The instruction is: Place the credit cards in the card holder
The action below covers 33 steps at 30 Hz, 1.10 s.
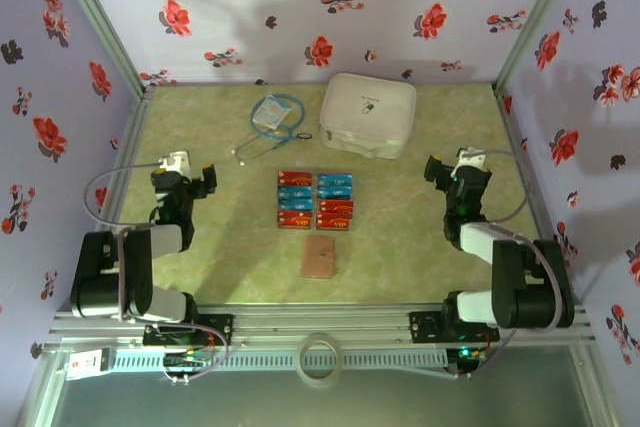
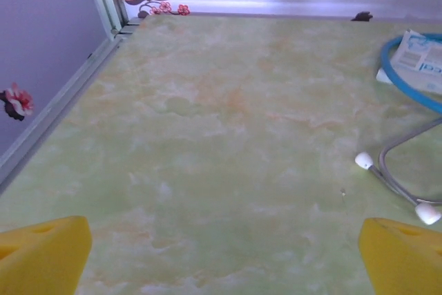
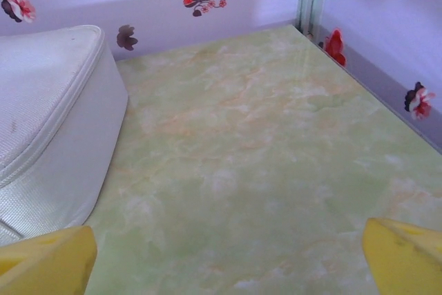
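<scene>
Several red and blue credit cards [image 1: 315, 199] lie in two columns at the middle of the green table. The tan-brown card holder [image 1: 320, 257] lies shut just in front of them. My left gripper [image 1: 205, 179] hangs at the table's left side, well apart from the cards, open with nothing between its yellow fingertips [image 2: 43, 253]. At the right side my right gripper [image 1: 436, 169] is open too, its yellow fingertips [image 3: 404, 255] spread over bare table. Its midpoint in its own wrist view is [image 3: 228, 257], the left one's is [image 2: 224, 257].
A big white zip case [image 1: 367, 115] [image 3: 48, 136] stands at the back, right of centre. A stethoscope [image 1: 262, 143] [image 2: 400, 170] with a blue packet [image 1: 274, 113] lies at the back left. Flowered walls close in the table on three sides.
</scene>
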Each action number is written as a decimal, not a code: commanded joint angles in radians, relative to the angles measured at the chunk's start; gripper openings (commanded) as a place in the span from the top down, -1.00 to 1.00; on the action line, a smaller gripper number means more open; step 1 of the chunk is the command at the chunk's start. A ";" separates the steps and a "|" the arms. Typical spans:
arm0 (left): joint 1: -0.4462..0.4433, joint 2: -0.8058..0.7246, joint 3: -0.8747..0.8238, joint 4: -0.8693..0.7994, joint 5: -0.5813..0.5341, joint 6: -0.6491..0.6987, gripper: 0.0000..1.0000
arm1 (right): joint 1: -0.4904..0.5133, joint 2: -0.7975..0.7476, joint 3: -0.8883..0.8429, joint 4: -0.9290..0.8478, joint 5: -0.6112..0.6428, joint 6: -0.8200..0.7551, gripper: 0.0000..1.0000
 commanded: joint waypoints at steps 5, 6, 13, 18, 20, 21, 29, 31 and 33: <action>0.000 -0.135 0.048 -0.182 -0.065 -0.062 -0.99 | -0.010 -0.139 0.034 -0.195 0.103 0.110 -0.99; -0.001 -0.146 0.054 -0.197 -0.067 -0.072 -0.99 | -0.010 -0.155 0.050 -0.232 0.117 0.132 -0.99; -0.009 -0.208 0.134 -0.345 -0.071 -0.180 -1.00 | -0.011 -0.214 0.164 -0.500 0.198 0.389 -0.99; -0.025 -0.259 0.208 -0.500 -0.073 -0.290 -0.99 | -0.011 -0.232 0.217 -0.637 0.204 0.452 -0.99; -0.036 -0.281 0.233 -0.552 -0.073 -0.334 -0.99 | -0.012 -0.231 0.226 -0.664 0.181 0.457 -0.99; -0.044 -0.295 0.242 -0.576 -0.072 -0.350 -0.99 | -0.011 -0.232 0.229 -0.675 0.166 0.459 -0.99; -0.100 -0.385 0.287 -0.724 0.027 -0.432 -0.99 | -0.011 -0.255 0.218 -0.679 -0.094 0.449 -0.99; -0.124 -0.403 0.287 -0.745 0.034 -0.425 -0.99 | -0.011 -0.258 0.219 -0.679 -0.170 0.451 -0.99; -0.151 -0.420 0.282 -0.763 0.036 -0.422 -0.99 | -0.010 -0.258 0.216 -0.673 -0.237 0.460 -0.99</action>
